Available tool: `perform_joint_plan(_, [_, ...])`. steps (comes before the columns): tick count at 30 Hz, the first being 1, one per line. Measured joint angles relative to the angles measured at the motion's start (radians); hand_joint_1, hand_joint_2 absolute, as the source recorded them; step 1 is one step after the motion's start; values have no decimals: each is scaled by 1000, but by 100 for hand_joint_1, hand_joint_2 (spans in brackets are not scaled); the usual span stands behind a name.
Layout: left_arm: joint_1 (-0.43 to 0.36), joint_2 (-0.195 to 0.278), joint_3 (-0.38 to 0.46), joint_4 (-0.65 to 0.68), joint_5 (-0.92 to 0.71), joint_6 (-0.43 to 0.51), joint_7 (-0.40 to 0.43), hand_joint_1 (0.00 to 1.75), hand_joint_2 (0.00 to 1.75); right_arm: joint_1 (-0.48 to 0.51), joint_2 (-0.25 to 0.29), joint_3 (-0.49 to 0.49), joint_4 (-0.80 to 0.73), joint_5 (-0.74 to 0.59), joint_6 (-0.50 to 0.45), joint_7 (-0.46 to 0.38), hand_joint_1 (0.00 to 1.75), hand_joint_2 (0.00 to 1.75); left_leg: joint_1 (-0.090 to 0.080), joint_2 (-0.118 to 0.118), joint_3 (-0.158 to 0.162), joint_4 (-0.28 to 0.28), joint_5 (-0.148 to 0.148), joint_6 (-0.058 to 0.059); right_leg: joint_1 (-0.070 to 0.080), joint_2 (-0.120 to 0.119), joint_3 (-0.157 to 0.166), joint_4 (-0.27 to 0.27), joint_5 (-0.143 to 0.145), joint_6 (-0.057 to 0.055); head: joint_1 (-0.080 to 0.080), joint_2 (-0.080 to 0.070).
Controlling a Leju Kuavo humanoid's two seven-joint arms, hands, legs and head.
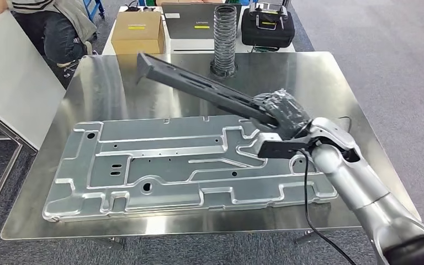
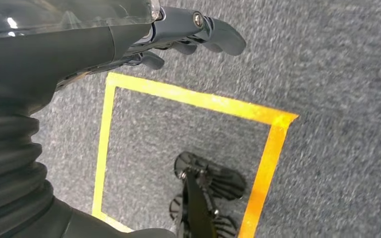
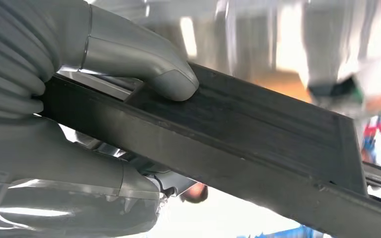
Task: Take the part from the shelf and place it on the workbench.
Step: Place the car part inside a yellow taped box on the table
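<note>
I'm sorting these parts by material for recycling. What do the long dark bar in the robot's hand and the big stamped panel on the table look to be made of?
The long dark bar, gripped by the right hand, looks like matte black moulded plastic: dull surface with fine streaks, no glint, though painted metal is possible. The stamped panel looks like bare sheet metal, likely aluminium or steel: silvery satin sheen, pressed ribs and punched holes.

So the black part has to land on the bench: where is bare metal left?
Bare strips: behind the plate toward the coil, and along the bench's right edge. The plate crowds the middle. The right hand holds the part above it.
</note>
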Motion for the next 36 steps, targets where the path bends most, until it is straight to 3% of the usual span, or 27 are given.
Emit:
perform_joint_plan(2, [-1,-1,4,0,-2,-2,-1,0,175,-42,33,83,58,4,10,7,175,175,1,1,-2,11,-10,-12,-5,-1,8,-12,4,-9,-1,0])
perform_joint_plan(3, [-1,-1,6,0,-2,-1,-1,0,175,-62,51,121,84,7,15,10,175,175,1,2,-15,41,-28,-17,-8,-2,13,-19,5,-13,-1,0])
perform_joint_plan(6, [0,-2,15,0,-3,0,-2,0,175,-110,106,217,151,17,28,15,175,175,6,2,-110,227,-108,-30,-9,-4,19,-23,3,-21,-2,0])
perform_joint_plan(7, [1,-2,17,0,-2,0,-2,0,175,-120,123,247,169,19,33,18,175,175,8,3,-137,271,-117,-33,-9,-4,20,-22,1,-22,-2,0])
perform_joint_plan(8, [2,-2,19,0,-2,0,-2,0,175,-129,138,273,184,20,38,20,175,175,10,3,-148,280,-106,-35,-9,-4,21,-19,-1,-21,-2,0])
perform_joint_plan(9, [4,-2,21,0,-1,-1,-3,0,175,-137,152,296,196,21,44,22,175,175,12,3,-139,249,-76,-37,-9,-3,23,-16,-5,-20,-2,0])
perform_joint_plan(11, [5,-3,24,0,1,-1,-5,0,175,-154,174,324,212,21,56,30,175,175,17,5,-82,118,-3,-39,-9,-3,26,-6,-16,-14,-2,0])
perform_joint_plan(12, [5,-3,26,0,2,-1,-7,0,175,-165,183,335,217,21,62,35,175,175,17,5,-57,63,17,-36,-8,-3,26,0,-21,-9,-2,0])
perform_joint_plan(14, [5,-4,30,0,4,-1,-10,0,175,-184,200,355,227,21,73,44,175,175,15,4,-39,20,23,-26,-4,-2,22,7,-26,-1,-2,0])
perform_joint_plan(16, [6,-7,34,0,5,-1,-13,0,175,-197,213,374,237,21,77,49,175,175,14,3,-39,17,24,-12,-5,-3,21,8,-28,6,-2,0])
perform_joint_plan(18, [6,-9,37,0,8,-1,-16,0,175,-206,222,389,247,23,77,49,175,175,16,3,-36,13,25,-1,-7,-3,9,39,-50,15,0,0])
perform_joint_plan(21, [4,-11,41,0,11,-2,-24,0,175,-216,234,411,265,25,77,50,175,175,16,4,-35,12,24,8,-8,-3,-78,223,-137,23,4,0])
perform_joint_plan(22, [4,-12,42,0,11,-3,-28,0,175,-216,238,419,274,28,76,52,175,175,15,3,-34,12,23,9,-8,-3,-109,282,-154,24,4,0])
perform_joint_plan(23, [5,-12,43,0,10,-4,-33,0,175,-216,243,429,285,34,76,56,175,175,14,3,-33,12,23,11,-7,-3,-125,307,-152,21,4,0])
perform_joint_plan(24, [5,-13,45,0,10,-5,-38,0,175,-217,249,439,299,40,74,62,175,175,12,2,-31,12,22,11,-6,-3,-120,289,-129,17,4,0])
perform_joint_plan(26, [5,-15,46,0,7,-10,-47,0,175,-222,258,456,328,51,68,72,175,175,8,-1,-26,12,20,12,0,-3,-62,152,-52,-2,4,0])
perform_joint_plan(28, [4,-19,46,0,3,-16,-54,0,175,-233,268,470,359,59,58,76,175,175,5,-2,-26,11,19,8,9,-5,-11,33,-9,-21,1,0])
perform_joint_plan(30, [3,-22,47,0,-4,-22,-62,0,175,-241,279,485,395,68,49,80,175,175,5,0,-27,7,20,-1,15,-7,1,5,-6,-28,0,0])
perform_joint_plan(33, [3,-21,47,0,-12,-27,-70,0,175,-243,290,501,446,78,43,86,175,175,4,2,-29,21,5,-16,5,-8,19,-26,6,-29,0,0])
perform_joint_plan(34, [3,-20,47,0,-13,-29,-71,0,175,-243,294,505,461,80,41,87,175,175,4,2,-43,56,-16,-20,1,-9,25,-36,10,-30,-1,0])
perform_joint_plan(36, [4,-18,47,0,-18,-33,-74,0,175,-241,303,513,490,82,39,87,175,175,9,3,-101,182,-76,-28,0,-10,30,-39,11,-32,-1,0])
